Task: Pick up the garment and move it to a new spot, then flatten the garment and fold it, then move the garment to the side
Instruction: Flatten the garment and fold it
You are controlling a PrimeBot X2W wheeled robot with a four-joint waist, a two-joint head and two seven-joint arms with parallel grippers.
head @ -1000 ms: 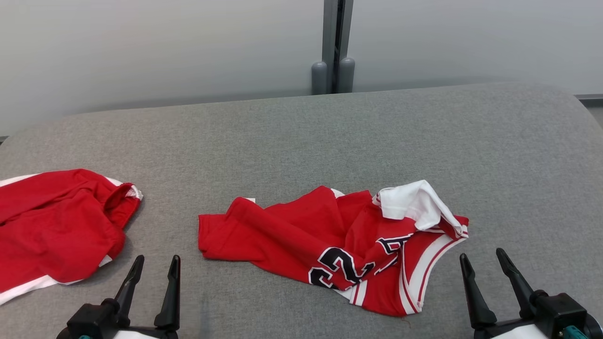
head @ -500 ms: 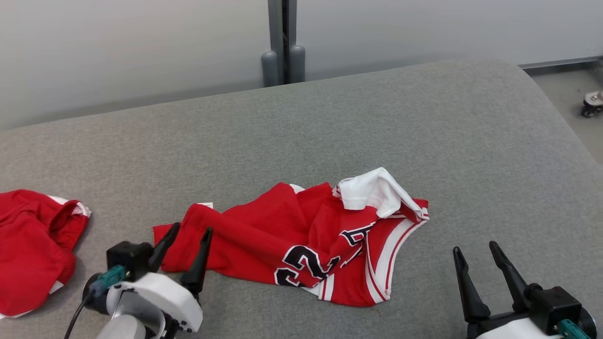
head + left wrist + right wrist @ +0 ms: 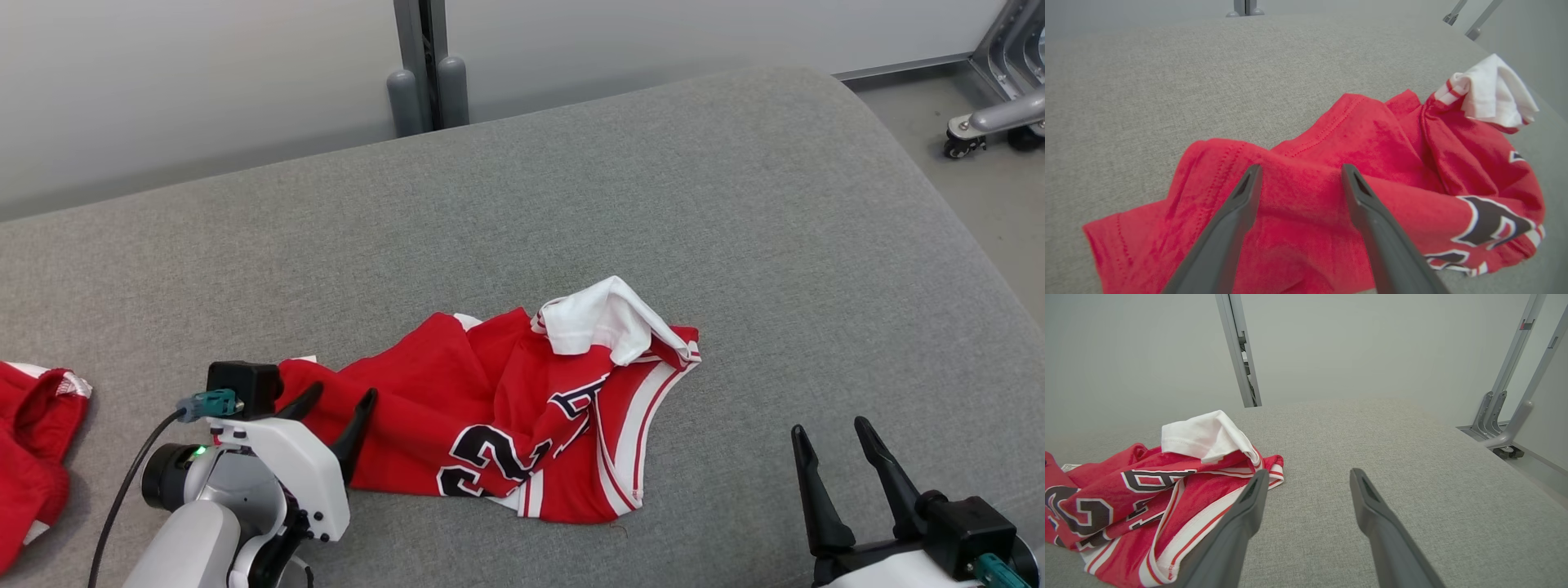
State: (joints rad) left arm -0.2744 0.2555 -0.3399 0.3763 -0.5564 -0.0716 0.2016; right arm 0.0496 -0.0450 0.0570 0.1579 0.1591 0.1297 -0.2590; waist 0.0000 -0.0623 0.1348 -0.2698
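Hovering my left fingers (image 3: 1237, 216), spread wide, over a raised fold of the red garment (image 3: 490, 392) on the counter (image 3: 735, 204), I should straddle that ridge, pinch deep, then lift; right fingers (image 3: 812, 498) stand open.

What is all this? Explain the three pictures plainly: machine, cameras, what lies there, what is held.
A wheeled robot with two arms, each ending in a two-fingered end effector. One picture comes from a camera on its head; the other two from cameras on its wrists, looking along the fingers. On the grey padded surface lies a crumpled red jersey, with another red garment at the far left. The left end effector hangs open over the jersey; the right end effector is open, off to the side. Nothing is held.
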